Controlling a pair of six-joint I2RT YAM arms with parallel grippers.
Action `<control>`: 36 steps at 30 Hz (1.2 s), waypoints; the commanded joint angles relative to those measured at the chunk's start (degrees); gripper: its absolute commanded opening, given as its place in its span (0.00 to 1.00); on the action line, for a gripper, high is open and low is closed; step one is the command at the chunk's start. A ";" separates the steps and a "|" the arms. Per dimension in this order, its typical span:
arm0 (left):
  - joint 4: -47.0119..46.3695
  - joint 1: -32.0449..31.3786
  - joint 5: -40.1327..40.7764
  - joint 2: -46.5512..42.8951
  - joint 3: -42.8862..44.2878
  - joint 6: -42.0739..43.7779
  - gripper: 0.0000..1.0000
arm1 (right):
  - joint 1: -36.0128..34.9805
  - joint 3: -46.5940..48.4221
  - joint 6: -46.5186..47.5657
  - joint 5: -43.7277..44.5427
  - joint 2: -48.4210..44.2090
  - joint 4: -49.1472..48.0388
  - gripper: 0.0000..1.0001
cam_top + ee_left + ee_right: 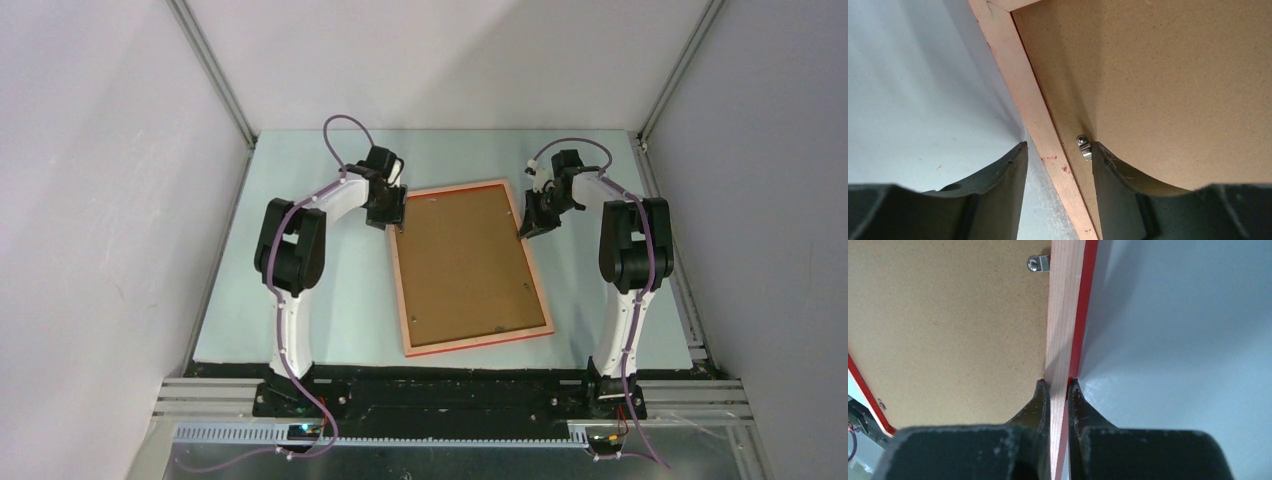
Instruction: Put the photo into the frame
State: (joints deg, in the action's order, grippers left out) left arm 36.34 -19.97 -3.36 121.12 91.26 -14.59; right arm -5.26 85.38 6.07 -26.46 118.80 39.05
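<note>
Frame (478, 341) lies back-up on the worktop (300, 300), board (460, 260) in place; I cannot see the photo. My right pincer (1058, 385) pinches its right rail; my left pincer (1058, 155), jaws apart, straddles the left rail. Closing unevenly could twist it loose.
</note>
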 commanded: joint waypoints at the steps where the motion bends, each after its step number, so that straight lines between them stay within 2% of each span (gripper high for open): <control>1: -0.56 -0.58 1.28 0.67 2.78 -0.65 0.54 | 0.12 -0.74 -0.01 -3.11 -1.57 -0.73 0.00; 10: -0.50 -0.58 1.23 1.79 3.40 -0.80 0.52 | 0.07 -0.81 -0.01 -3.18 -1.47 -0.73 0.00; 17: -0.49 -0.53 1.18 1.06 1.83 -0.13 0.41 | 0.15 -0.83 0.00 -3.13 -1.55 -0.81 0.00; 23: -0.51 -0.58 0.73 -0.34 0.33 1.09 0.35 | 0.25 -0.83 0.00 -3.03 -1.54 -0.93 0.00; 30: -0.51 -0.55 0.55 -1.16 -0.26 2.03 0.29 | 0.32 -0.83 0.00 -3.00 -1.46 -0.93 0.00; 36: -0.53 -0.56 0.26 -1.40 -0.55 2.57 0.28 | 0.35 -0.86 0.00 -3.14 -1.46 -0.90 0.00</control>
State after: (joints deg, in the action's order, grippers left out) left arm 36.51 -19.99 -3.07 121.38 91.83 -13.96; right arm -4.99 85.19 6.02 -27.07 118.80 38.76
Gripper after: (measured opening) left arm 0.328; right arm 0.077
